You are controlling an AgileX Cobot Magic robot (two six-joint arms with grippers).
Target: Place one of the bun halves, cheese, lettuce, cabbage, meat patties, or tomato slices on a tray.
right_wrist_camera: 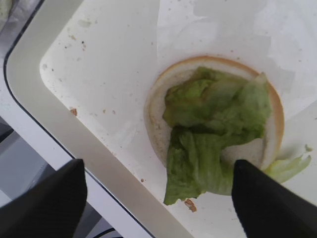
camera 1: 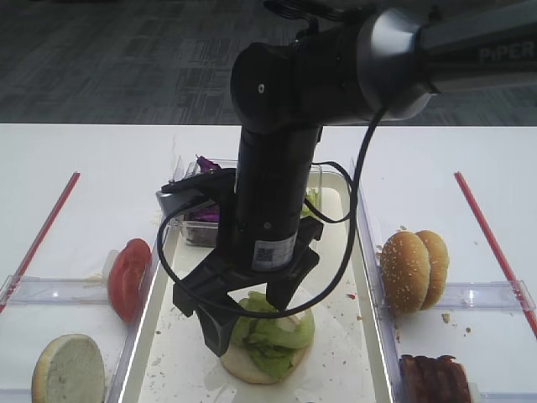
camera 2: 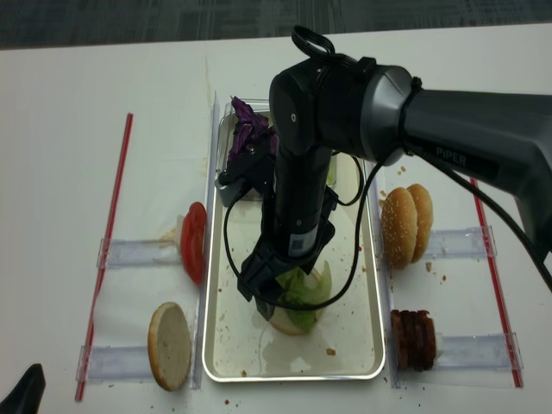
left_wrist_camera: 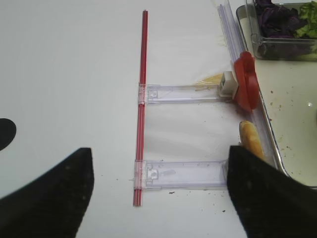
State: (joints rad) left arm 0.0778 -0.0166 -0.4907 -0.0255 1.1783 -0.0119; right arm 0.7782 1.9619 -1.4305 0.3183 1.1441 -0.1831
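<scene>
- Looking straight down on a shallow off-white metal tray (right_wrist_camera: pixel 74 94) with a pale rounded rim, speckled with brown crumbs.
- Lying flat on it, a round pale cut-face bun half (right_wrist_camera: pixel 158 114) with a tan edge.
- Covering most of that bun, light green ruffled lettuce (right_wrist_camera: pixel 213 124), spilling past its lower edge.
- Framing the bottom corners, two black fingertips (right_wrist_camera: pixel 44 208) of the right gripper (right_wrist_camera: pixel 158 208), standing wide apart, touching nothing.

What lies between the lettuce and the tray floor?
A bun half, cut face up, lies under the lettuce on the tray; the right wrist view shows it.
</scene>
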